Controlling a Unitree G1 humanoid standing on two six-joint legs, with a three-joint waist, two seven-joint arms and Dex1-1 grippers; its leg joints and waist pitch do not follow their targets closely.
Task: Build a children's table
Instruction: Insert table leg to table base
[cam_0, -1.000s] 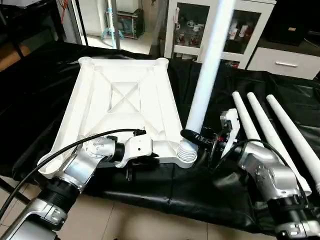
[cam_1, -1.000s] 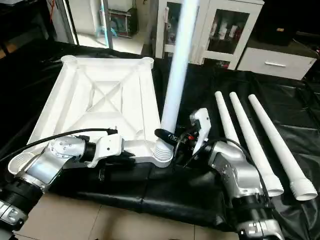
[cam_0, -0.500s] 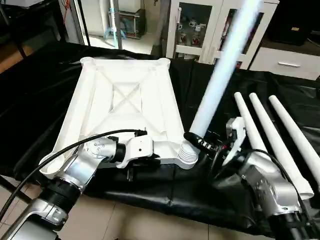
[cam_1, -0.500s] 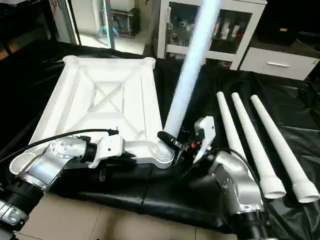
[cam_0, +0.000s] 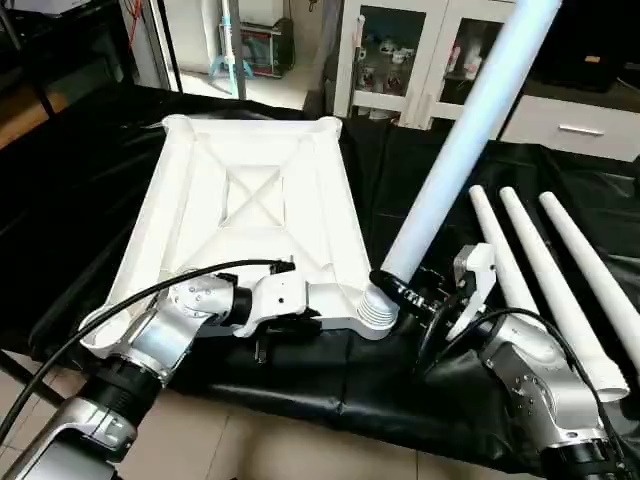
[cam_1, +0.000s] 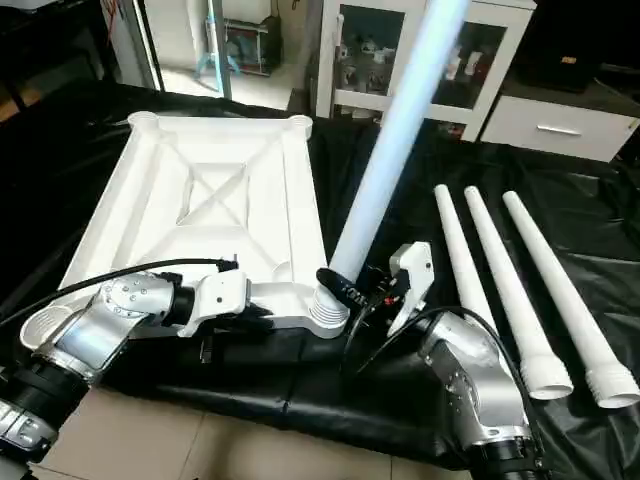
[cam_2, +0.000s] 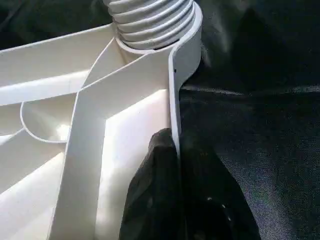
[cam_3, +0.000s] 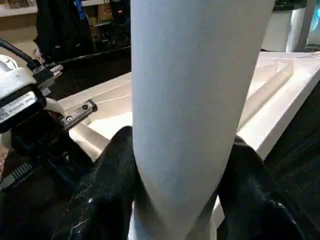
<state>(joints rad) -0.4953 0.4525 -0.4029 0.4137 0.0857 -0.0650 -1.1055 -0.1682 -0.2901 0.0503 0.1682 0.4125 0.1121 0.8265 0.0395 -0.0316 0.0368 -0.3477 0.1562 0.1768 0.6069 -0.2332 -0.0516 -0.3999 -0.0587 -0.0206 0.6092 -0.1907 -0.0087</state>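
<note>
The right gripper (cam_0: 392, 288) has its two black fingers (cam_3: 107, 200) clamped on either side of a white table leg (cam_0: 455, 155), low on the tube just above its ribbed threaded end (cam_0: 376, 308). That ribbed end sits in the near right corner socket of the table top (cam_0: 250, 200), and the leg leans away from upright, slanting up and to the right until it leaves the top edge of the picture.

The left gripper (cam_2: 172, 165) has its jaws pinched together on the thin rim wall of the table top: one black finger lies inside the rim and the other outside it, along the near edge, just left of the socket holding the leg. A black cable (cam_0: 120, 305) loops over the left forearm.

The table top lies upside down on a black sheet (cam_0: 70, 190) covering the work surface, with its ribbed X-braced underside facing up. Its far corner sockets are open rings, and the near left corner socket (cam_1: 42, 325) shows beside the left arm.

Three more tapered white legs (cam_0: 560, 275) lie side by side on the sheet to the right, apart from the table top, wide ribbed ends toward the near edge. A white glass-door cabinet (cam_0: 425, 50) stands at the far side, behind the work surface.
</note>
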